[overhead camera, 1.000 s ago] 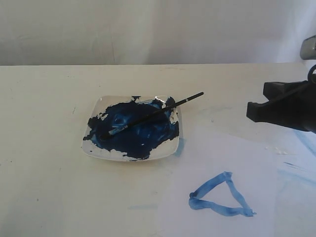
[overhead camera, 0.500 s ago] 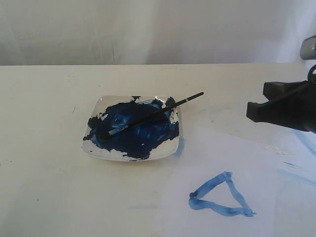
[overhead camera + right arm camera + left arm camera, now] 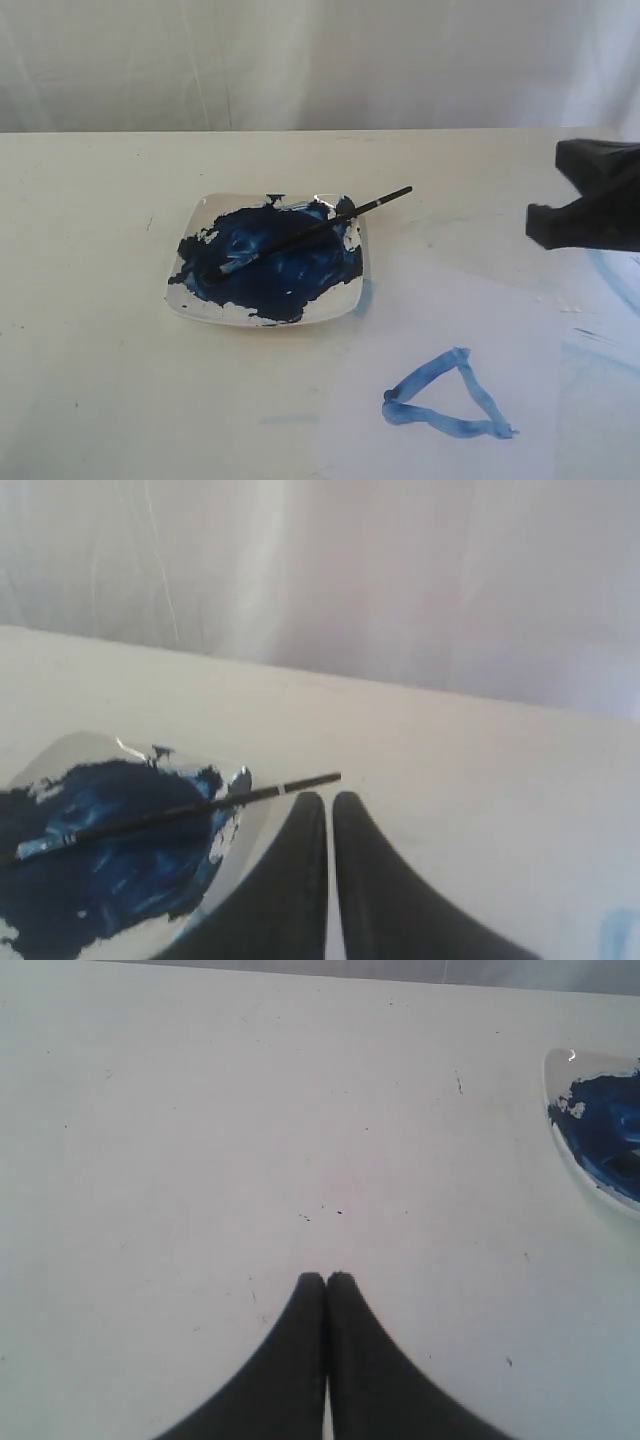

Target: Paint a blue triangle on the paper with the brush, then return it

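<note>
Fingers (image 3: 300,870) of the right gripper (image 3: 331,798) are pressed together and grasp nothing; the left gripper (image 3: 326,1278) is also clenched and empty over the bare table (image 3: 200,1140). The brush (image 3: 300,234) lies across the plate (image 3: 215,312), bristles toward 8 o'clock in the paint, handle end past the rim toward 2 o'clock. The blue triangle (image 3: 422,377) sits on the paper (image 3: 470,300), at 5 o'clock from the plate. I think only the retreat remains: the right arm should leave high and slowly, without passing low over the wet strokes.
</note>
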### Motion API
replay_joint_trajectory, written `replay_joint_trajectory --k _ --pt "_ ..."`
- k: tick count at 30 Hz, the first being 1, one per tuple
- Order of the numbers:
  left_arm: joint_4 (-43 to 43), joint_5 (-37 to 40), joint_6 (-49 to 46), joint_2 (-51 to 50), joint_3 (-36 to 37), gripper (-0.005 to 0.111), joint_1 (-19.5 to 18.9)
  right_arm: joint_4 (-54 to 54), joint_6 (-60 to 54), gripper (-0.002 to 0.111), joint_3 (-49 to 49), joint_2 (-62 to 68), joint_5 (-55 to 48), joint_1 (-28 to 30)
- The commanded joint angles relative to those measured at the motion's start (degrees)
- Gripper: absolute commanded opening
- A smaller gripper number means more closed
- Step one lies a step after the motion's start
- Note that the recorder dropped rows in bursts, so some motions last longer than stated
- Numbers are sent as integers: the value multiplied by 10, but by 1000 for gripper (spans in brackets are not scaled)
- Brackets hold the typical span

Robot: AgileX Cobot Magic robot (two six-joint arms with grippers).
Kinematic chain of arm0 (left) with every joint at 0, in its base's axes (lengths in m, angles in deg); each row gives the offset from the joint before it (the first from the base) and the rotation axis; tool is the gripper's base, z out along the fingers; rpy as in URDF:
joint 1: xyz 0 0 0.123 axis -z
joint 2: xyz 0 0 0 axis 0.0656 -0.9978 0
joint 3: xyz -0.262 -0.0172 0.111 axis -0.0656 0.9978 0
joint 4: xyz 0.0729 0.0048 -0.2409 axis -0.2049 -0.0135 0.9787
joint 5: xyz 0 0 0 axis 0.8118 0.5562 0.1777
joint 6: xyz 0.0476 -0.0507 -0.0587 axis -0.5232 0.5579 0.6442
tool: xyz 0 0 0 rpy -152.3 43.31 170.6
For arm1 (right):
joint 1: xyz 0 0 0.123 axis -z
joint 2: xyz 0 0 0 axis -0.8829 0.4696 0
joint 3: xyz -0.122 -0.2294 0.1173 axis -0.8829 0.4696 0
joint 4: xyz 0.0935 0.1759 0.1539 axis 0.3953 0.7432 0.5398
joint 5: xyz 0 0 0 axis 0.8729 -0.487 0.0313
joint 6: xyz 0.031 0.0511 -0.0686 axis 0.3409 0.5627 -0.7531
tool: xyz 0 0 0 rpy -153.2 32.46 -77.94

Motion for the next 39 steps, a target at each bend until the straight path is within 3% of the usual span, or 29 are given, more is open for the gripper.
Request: replay_joint_trajectory --k 1,9,19,28,33,39 --pt "0 -4 5 3 1 0 -1 -9 -12 3 2 -115 1 6" --pt "0 -4 5 3 1 0 -1 19 39 3 2 -330 1 125" --pt "0 -4 4 3 1 0 -1 45 277 3 2 -408 -3 133" --pt "0 -4 4 3 1 0 -1 45 676 3 8 -408 25 133" --pt "0 -4 4 3 1 0 -1 81 1011 3 86 -408 32 133" --pt "0 -4 4 3 1 0 -1 135 1038 3 142 -428 48 133"
